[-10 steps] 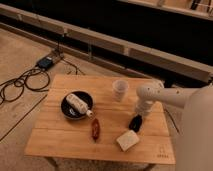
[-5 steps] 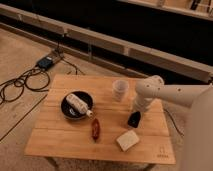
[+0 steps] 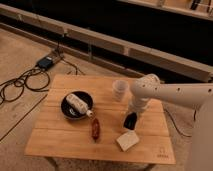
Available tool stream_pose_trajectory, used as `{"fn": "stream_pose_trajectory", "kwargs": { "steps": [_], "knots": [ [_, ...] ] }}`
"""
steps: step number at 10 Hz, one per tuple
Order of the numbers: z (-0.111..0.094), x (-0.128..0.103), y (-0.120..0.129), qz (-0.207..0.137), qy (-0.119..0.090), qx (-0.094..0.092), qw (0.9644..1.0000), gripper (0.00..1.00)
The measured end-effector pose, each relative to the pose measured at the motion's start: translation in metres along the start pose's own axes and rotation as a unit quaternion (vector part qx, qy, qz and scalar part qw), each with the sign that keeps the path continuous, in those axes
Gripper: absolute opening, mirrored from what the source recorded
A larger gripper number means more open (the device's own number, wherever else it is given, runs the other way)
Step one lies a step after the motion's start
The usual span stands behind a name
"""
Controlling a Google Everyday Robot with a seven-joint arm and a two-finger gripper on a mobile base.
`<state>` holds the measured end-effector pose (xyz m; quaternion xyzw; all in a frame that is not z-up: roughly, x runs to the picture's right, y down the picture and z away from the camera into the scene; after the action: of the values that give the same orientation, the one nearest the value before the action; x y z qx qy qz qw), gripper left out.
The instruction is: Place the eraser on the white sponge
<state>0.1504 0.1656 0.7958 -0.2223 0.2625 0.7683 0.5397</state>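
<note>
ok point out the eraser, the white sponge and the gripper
eraser [image 3: 129, 123], camera view, black middle
white sponge [image 3: 127, 141], camera view, top face
gripper [image 3: 131, 116], camera view, its tip, at the eraser's top

Hand [image 3: 131, 116] with eraser [image 3: 130, 122] near white sponge [image 3: 128, 141] on table [image 3: 57, 141]

Dim, warm light is falling from above onto the wooden surface [image 3: 55, 137], while the floor [image 3: 20, 55] is lying duller and the wall [image 3: 125, 20] behind is sinking into near darkness. The white arm [image 3: 170, 92] is catching the most light and glowing palely. The claw [image 3: 131, 117], hanging low over the right half of the surface, is clamping the black eraser [image 3: 130, 123] and merging with it in shade. Soft shadows are pooling beside the bowl [image 3: 67, 112] and the white sponge [image 3: 127, 141].
</note>
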Motion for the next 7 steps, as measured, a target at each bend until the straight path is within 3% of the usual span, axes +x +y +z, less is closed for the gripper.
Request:
{"fn": "stream_pose_trajectory", "kwargs": {
  "steps": [3,7],
  "knots": [
    [-0.004,0.026,0.01,-0.014,0.014,0.002,0.9998,0.0],
    [-0.011,0.055,-0.002,0.002,0.018,0.007,0.9998,0.0]
  ]
}}
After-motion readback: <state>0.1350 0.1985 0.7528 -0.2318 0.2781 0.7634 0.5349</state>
